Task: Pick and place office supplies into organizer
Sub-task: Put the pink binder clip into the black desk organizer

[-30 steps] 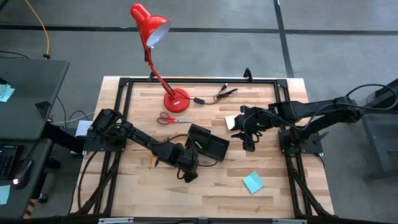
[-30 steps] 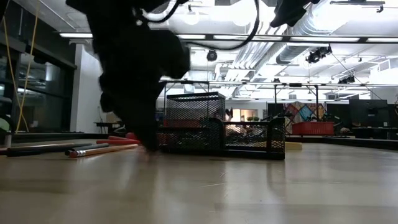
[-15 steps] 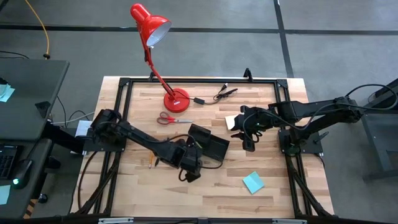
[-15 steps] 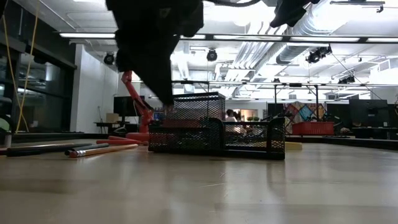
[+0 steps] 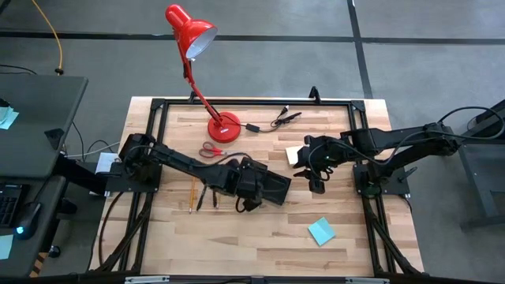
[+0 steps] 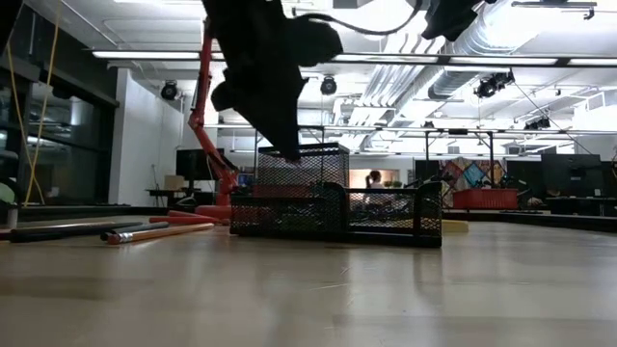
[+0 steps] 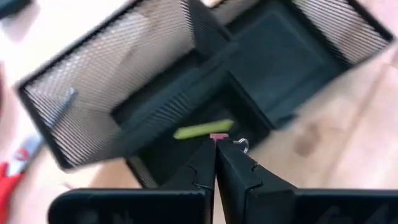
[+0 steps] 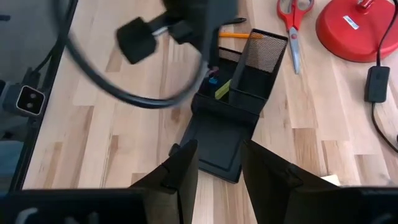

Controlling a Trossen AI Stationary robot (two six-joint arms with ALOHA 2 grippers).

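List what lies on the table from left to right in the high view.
pencil → scissors → left claw → organizer → right claw → blue sticky-note pad

No readable text, label, brand, number or sign on anything in view.

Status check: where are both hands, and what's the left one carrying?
Left hand shut on a yellow-green pencil, over the organizer. Right hand parked beside the organizer, holding nothing. Nothing blocking the drop.
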